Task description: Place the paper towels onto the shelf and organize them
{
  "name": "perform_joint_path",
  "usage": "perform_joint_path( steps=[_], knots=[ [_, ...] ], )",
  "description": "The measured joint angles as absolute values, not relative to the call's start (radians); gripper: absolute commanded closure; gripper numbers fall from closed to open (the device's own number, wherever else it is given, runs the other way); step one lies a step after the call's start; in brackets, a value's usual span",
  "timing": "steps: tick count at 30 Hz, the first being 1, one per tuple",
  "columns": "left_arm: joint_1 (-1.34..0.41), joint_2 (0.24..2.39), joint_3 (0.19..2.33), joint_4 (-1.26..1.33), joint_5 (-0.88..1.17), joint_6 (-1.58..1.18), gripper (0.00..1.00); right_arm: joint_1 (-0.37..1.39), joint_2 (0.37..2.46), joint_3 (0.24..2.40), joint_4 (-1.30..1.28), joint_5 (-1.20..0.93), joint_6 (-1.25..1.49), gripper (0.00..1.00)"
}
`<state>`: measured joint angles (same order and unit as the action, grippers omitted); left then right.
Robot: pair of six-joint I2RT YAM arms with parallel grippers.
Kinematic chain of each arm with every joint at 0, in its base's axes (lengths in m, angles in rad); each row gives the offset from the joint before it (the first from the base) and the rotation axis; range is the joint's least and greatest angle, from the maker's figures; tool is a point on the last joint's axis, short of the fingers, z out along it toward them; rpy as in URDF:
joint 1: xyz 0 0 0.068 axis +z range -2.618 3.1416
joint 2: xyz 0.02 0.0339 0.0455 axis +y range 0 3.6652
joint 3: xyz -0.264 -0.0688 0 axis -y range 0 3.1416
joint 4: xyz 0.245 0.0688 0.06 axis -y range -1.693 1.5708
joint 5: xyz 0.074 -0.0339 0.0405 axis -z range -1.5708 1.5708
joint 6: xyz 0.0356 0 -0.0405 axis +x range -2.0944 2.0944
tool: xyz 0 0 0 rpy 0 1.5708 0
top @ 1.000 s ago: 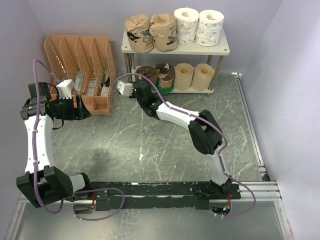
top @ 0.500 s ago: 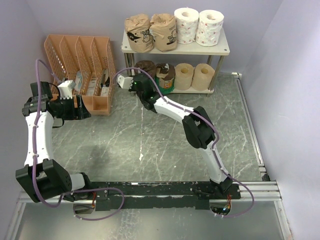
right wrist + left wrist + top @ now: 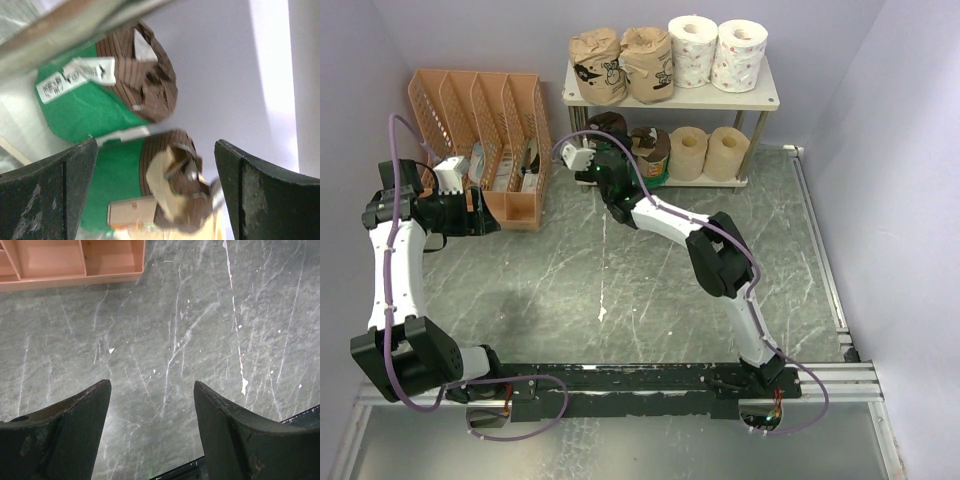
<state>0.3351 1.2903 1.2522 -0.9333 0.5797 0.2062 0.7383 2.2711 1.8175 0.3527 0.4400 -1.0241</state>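
The shelf (image 3: pixel 772 98) stands at the back. Its top board carries two brown printed paper towels (image 3: pixel 598 66) and two white ones (image 3: pixel 740 52). Two tan rolls (image 3: pixel 688 152) and a green-wrapped roll (image 3: pixel 653 152) sit on the lower tier. My right gripper (image 3: pixel 612 148) reaches into that tier's left end. In the right wrist view its fingers (image 3: pixel 50 200) stand wide open around the nearer green-wrapped roll (image 3: pixel 125 180), with gaps on both sides; another green roll (image 3: pixel 85 107) lies behind. My left gripper (image 3: pixel 151 384) hangs open over bare floor, holding nothing.
An orange perforated file organizer (image 3: pixel 480 110) stands left of the shelf, right beside my left gripper (image 3: pixel 488 216); its base shows in the left wrist view (image 3: pixel 75 262). Purple walls close the back and sides. A metal rail (image 3: pixel 820 250) runs along the right edge.
My right arm moved slightly at the left end of the shelf's lower tier, and its jaws now stand open. The left arm barely shifted.
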Motion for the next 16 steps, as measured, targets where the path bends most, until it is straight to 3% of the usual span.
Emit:
perform_joint_path(
  steps=[9, 16],
  knots=[
    [0.335, 1.258, 1.253, -0.931, 0.588, 0.206, 0.22, 0.918, 2.030, 1.405, 0.636, 0.901, -0.916, 0.00],
    [0.335, 1.176, 1.198, -0.898, 0.599, 0.205, 0.21, 1.095, 1.918, 1.023, 1.100, 1.181, -1.061, 0.00]
  ],
)
